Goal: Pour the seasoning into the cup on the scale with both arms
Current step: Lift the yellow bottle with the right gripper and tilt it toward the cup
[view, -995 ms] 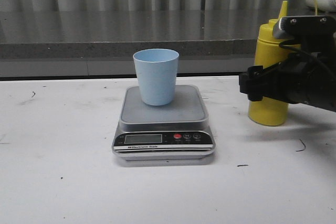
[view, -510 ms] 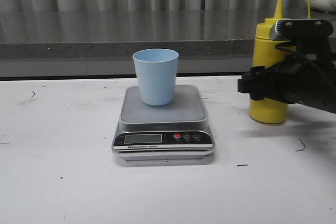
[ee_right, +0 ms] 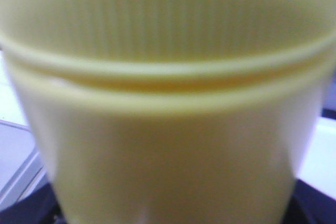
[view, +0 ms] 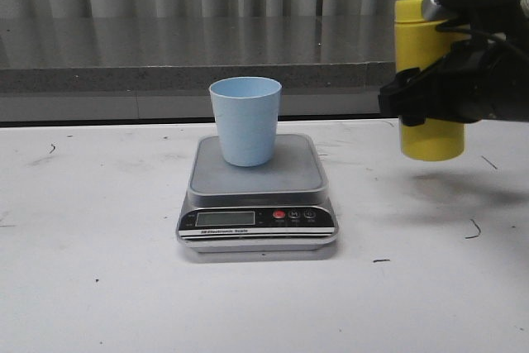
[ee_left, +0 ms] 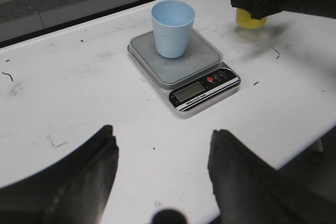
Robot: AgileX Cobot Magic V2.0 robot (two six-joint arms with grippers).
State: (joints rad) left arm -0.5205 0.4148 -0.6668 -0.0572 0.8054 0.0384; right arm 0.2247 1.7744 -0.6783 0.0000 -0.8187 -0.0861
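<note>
The pale blue cup [view: 245,120] stands upright on the steel platform of the silver-grey scale [view: 258,192] at the table's middle; both also show in the left wrist view, the cup [ee_left: 172,29] and the scale [ee_left: 184,64]. My right gripper [view: 426,97] is shut on the yellow seasoning bottle [view: 428,134] and holds it upright above the table, to the right of the scale. The bottle [ee_right: 168,103] fills the right wrist view. My left gripper [ee_left: 163,161] is open and empty, above the table in front of the scale.
A grey counter ledge [view: 165,64] runs behind the white table [view: 99,287]. Small dark scuff marks [view: 474,229] dot the table to the right of the scale.
My right gripper has lifted the yellow bottle off the table; its base now hangs above the surface. The cup and scale have not moved.
</note>
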